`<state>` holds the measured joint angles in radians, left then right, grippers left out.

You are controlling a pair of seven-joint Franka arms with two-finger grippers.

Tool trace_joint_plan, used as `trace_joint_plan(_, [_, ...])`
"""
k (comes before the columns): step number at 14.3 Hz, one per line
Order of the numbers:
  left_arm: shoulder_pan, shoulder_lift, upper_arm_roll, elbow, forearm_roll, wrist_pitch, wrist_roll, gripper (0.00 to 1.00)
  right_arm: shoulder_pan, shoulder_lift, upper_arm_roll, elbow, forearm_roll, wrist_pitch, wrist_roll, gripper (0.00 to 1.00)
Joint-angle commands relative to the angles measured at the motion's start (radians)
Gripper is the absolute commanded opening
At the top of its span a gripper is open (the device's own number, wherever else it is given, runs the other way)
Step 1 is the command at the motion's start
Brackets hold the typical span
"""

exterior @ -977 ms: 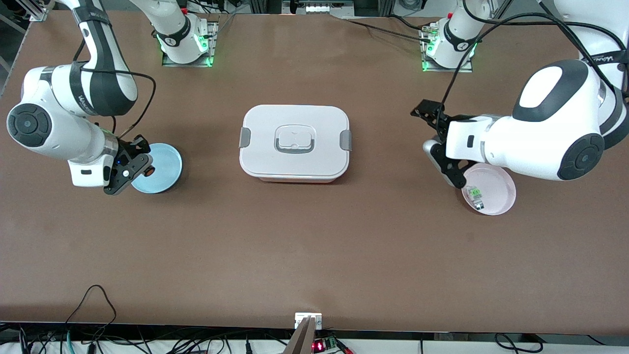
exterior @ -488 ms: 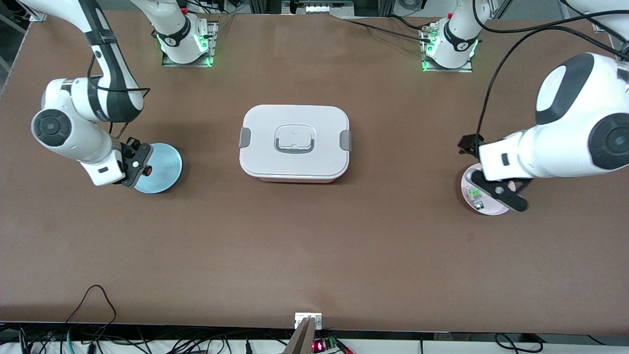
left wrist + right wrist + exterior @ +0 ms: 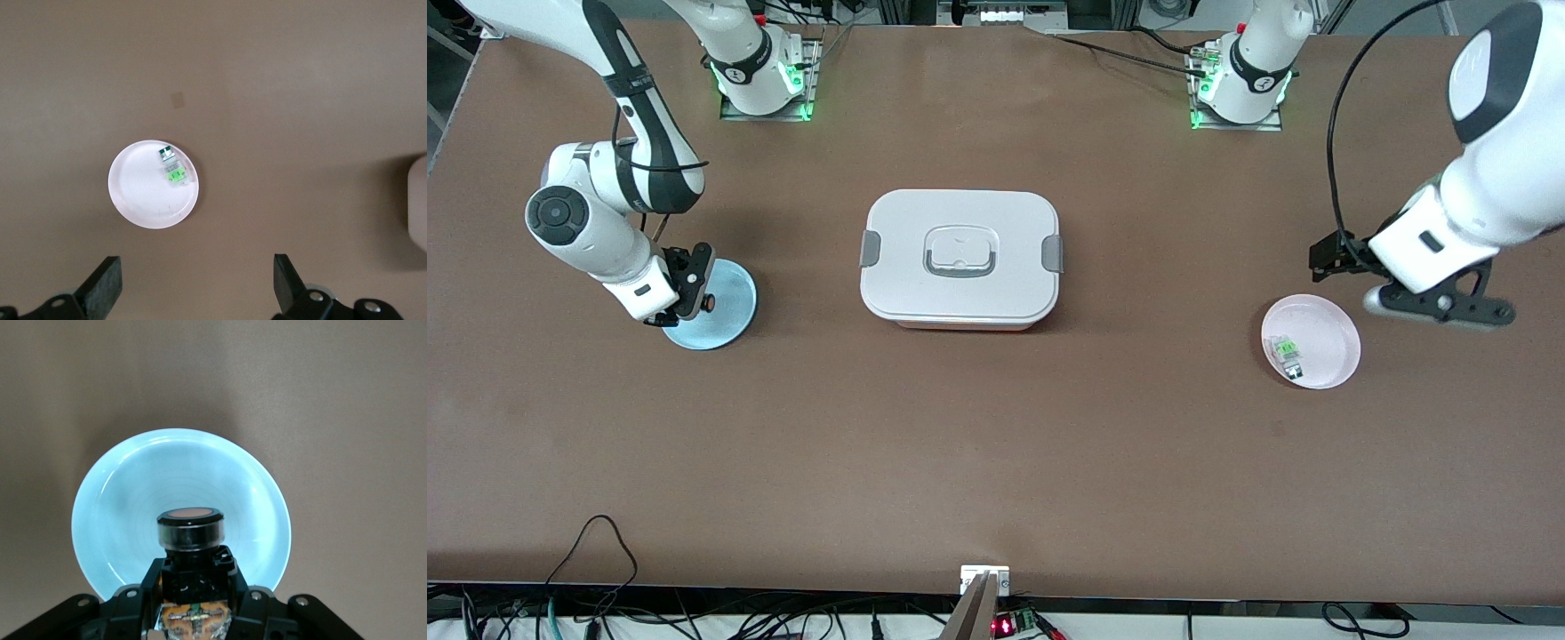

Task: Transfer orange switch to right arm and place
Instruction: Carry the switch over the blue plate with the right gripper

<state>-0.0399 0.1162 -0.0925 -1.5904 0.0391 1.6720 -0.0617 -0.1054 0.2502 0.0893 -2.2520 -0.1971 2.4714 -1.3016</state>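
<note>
Right wrist view gives us the clearest read: the right gripper [image 3: 193, 587] has its jaws clamped on the orange switch [image 3: 190, 528], orange end pointing sideways over the blue plate [image 3: 113, 500]. So the switch is in the right gripper, up in the air over that plate, not yet set down. In the front view the right gripper [image 3: 687, 286] sits over the plate edge toward the right arm's end of the table, switch [image 3: 708, 302] showing as an orange dot at the jaw tips. We judge the handover done and the placing step in hand: the switch is held sideways and centred over the blue plate [image 3: 725, 311], which looks like the drop target.

Left gripper [image 3: 197, 293] has its jaws spread wide with nothing between them. It hangs over bare table beside the pink plate [image 3: 137, 200], toward the left arm's end, and we read it as still moving away, clear of the work. Front view agrees: left gripper [image 3: 1436, 302] is just off the pink plate [image 3: 1334, 329].

The clear-and-green component [image 3: 1287, 351] lies in the pink plate, untouched; not our part.

The white lidded box [image 3: 960, 258] sits mid-table between the 2 plates, lid on, well apart from both grippers.

Count: 2 arms, 2 plates, 1 orange switch, 1 clear-and-green component, 1 box.

Next move needs a straight lowering before release.
</note>
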Motion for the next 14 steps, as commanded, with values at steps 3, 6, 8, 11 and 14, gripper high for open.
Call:
trace_joint_plan(3, [0.001,-0.104,0.017,-0.045,-0.004,-0.01,0.158,1.0,-0.017,0.033,-0.014,-0.018,-0.013,0.072,-0.053,0.22])
trace_joint_plan(6, [0.014,-0.102,0.022,-0.036,-0.011,-0.047,0.126,1.0,-0.036,0.081,-0.02,-0.047,-0.013,0.173,-0.065,0.23])
trace_joint_plan(8, [0.041,-0.105,0.019,-0.034,-0.018,-0.09,0.117,1.0,-0.037,0.104,-0.02,-0.055,-0.013,0.218,-0.065,0.23])
trace_joint_plan(11, [0.041,-0.105,0.008,-0.031,-0.018,-0.092,0.123,1.0,-0.037,0.115,-0.019,-0.061,-0.002,0.219,-0.053,0.23])
trace_joint_plan(14, [0.028,-0.099,0.0,-0.002,-0.018,-0.089,0.122,1.0,-0.037,0.113,-0.019,-0.084,0.004,0.222,-0.05,0.27])
